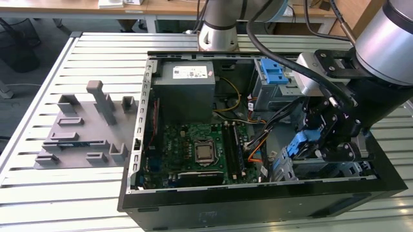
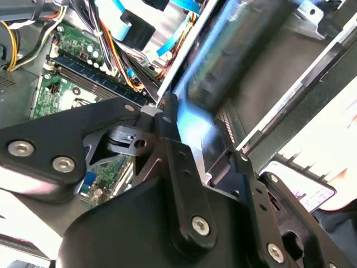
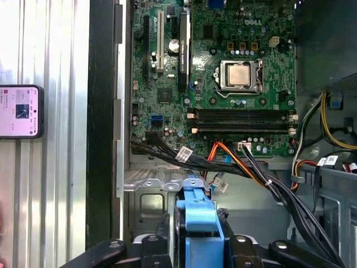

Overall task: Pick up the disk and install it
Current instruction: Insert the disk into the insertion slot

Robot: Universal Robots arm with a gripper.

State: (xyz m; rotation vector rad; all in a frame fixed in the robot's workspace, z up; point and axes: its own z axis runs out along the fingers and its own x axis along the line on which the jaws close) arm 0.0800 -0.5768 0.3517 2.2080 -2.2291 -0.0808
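**A:** Gripper (image 1: 322, 144) status?

**B:** Matt black, bolted link arms. Jaws are pinching the disk (image 1: 301, 145). It's a flat slab w/ a glossy blue plastic rail (image 3: 198, 215) showing betw. the jaws.

**A:** Where's the disk exactly?

**B:** Held in the jaws, inside the open black PC case (image 1: 258, 198), at a silver sheet-metal cage (image 3: 149, 194) in the case's corner. Can't tell if it's touching the cage.

**A:** What's around the jaws?

**B:** Green motherboard (image 1: 187, 145) w/ a square metal CPU socket (image 1: 204, 150) lies flat, beyond the jaws. A bundle of black & orange cables (image 3: 245, 162) runs betw. the jaws and the board. A grey boxy power supply (image 1: 187, 87) sits well apart from the jaws at the case's far end. A blue-latched drive bay (image 1: 274, 79) is beside it, nearer the jaws.

**A:** Surface? Room?

**B:** The worktop (image 1: 58, 203) is pale ribbed metal slats. A grey plastic fixture (image 1: 84, 130) w/ blocky posts stands on it, across the case from the jaws. A phone (image 3: 19, 111), screen lit, lies flat on the slats just outside the case wall. Wooden desks (image 1: 168, 6) are at the back of the room.
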